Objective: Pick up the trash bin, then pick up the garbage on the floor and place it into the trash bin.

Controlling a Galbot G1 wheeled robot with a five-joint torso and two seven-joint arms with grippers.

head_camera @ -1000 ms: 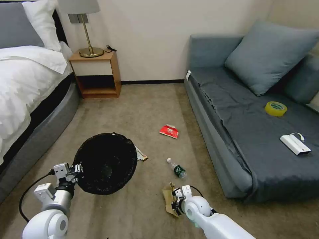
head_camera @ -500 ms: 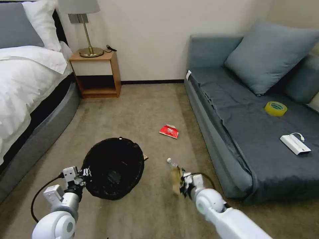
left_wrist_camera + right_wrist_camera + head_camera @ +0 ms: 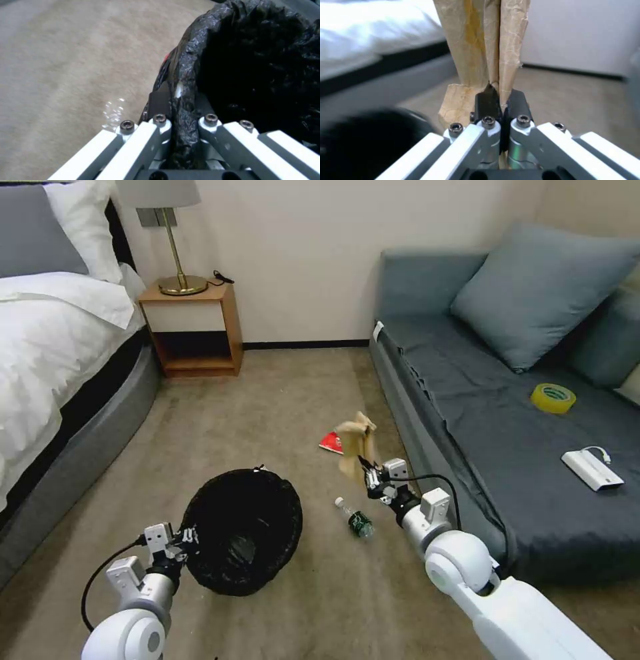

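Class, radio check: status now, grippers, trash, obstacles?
Left gripper shut on trash bin rim. Right gripper shut on crumpled brown paper, raised. Bottle, red packet on floor.

Left gripper (image 3: 189, 535) is clamped on the rim of the trash bin (image 3: 244, 530), at about 9 o'clock. Right gripper (image 3: 366, 479) is up off the carpet pinching the crumpled brown paper (image 3: 355, 441), which sticks up toward 12. Small bottle (image 3: 355, 519) lies between bin and right arm; red packet (image 3: 331, 442) peeks out behind the paper.
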